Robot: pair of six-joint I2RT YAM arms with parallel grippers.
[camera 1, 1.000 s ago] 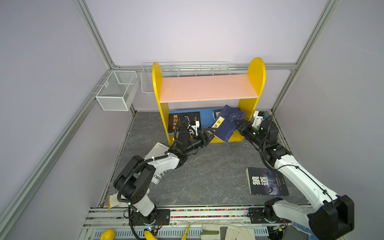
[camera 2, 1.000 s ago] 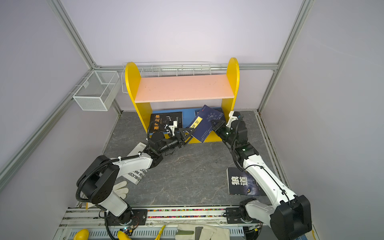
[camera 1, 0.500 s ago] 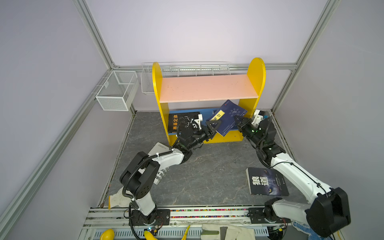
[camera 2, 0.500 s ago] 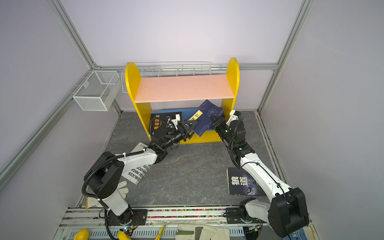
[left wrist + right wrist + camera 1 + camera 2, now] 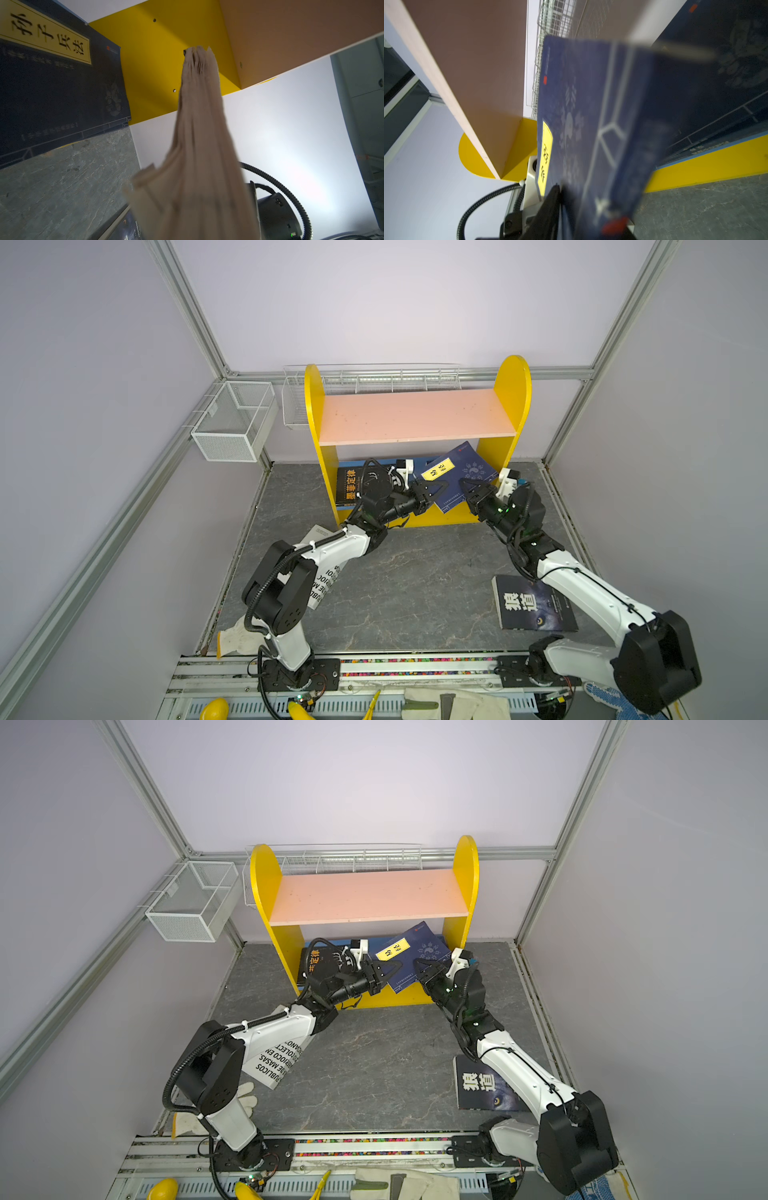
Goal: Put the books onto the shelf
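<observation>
By the tabletop's [image 5: 415, 585] left edge, a white book [image 5: 276, 1063] lies partly under the left arm. The shelf [image 5: 415, 414] stands at the back edge, with a black orange-titled book [image 5: 348, 485] at the left end of its blue lower board. The left claw [image 5: 434, 491] is clamped on the lower corner of a navy book [image 5: 467, 470], which is tilted before the lower tier. The right claw [image 5: 471, 488] is at that book's right side; I cannot tell whether it grips. Near the right edge a wolf-eye book [image 5: 530, 605] lies flat.
</observation>
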